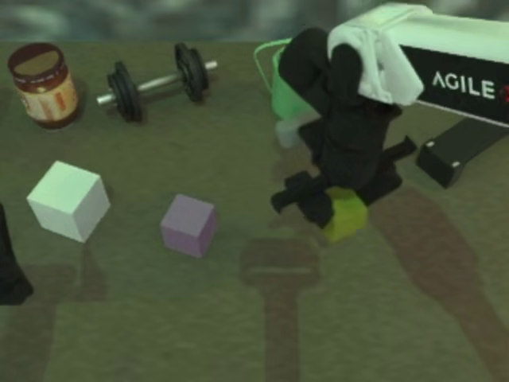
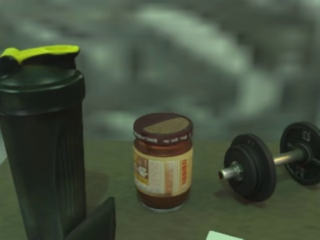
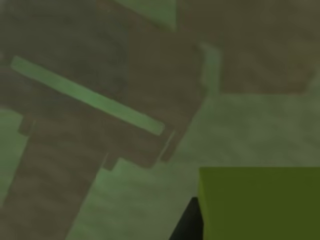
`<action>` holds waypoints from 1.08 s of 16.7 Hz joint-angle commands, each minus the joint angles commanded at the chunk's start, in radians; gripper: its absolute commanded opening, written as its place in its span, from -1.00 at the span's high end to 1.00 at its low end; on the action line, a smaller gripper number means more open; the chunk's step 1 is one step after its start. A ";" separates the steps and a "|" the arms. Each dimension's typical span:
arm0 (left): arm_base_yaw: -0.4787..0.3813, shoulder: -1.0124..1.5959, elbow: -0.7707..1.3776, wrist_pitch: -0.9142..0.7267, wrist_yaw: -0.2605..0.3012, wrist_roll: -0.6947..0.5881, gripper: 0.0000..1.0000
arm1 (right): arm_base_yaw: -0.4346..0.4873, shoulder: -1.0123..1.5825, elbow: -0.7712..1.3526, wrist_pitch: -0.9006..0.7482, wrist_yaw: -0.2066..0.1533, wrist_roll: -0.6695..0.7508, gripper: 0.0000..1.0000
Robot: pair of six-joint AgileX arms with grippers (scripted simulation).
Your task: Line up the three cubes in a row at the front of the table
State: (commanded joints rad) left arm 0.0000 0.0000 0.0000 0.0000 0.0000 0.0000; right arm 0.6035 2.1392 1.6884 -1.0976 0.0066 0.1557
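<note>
My right gripper [image 1: 338, 203] is shut on the small yellow-green cube [image 1: 346, 216], right of the table's [image 1: 159, 334] middle. In the right wrist view that cube [image 3: 260, 205] fills the corner, with a black finger [image 3: 190, 225] against its side and the arm's shadow on the table beneath it. The large pale mint-white cube [image 1: 67, 199] rests at the left, its corner [image 2: 225, 236] showing in the left wrist view. The lilac-pink cube [image 1: 188, 225] lies to its right, apart from it. My left gripper [image 1: 9, 274] is parked open at the left edge.
At the back stand a brown jar [image 1: 44, 83], a black dumbbell [image 1: 155, 79] and a green watering can [image 1: 278, 83] partly behind my right arm. A long black bar [image 1: 457, 151] lies at the right. A dark shaker bottle [image 2: 42, 145] shows close in the left wrist view.
</note>
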 joint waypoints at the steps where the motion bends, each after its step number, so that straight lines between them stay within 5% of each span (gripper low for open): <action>1: 0.000 0.000 0.000 0.000 0.000 0.000 -1.00 | 0.016 -0.040 -0.056 0.011 0.001 0.073 1.00; 8: 0.000 0.000 0.000 0.000 0.000 0.000 -1.00 | 0.116 -0.315 -0.427 0.097 0.011 0.530 1.00; 18: 0.000 0.000 0.000 0.000 0.000 0.000 -1.00 | 0.130 -0.345 -0.505 0.154 0.012 0.584 1.00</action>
State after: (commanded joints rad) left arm 0.0000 0.0000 0.0000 0.0000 0.0000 0.0000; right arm 0.7338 1.7939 1.1834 -0.9434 0.0186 0.7398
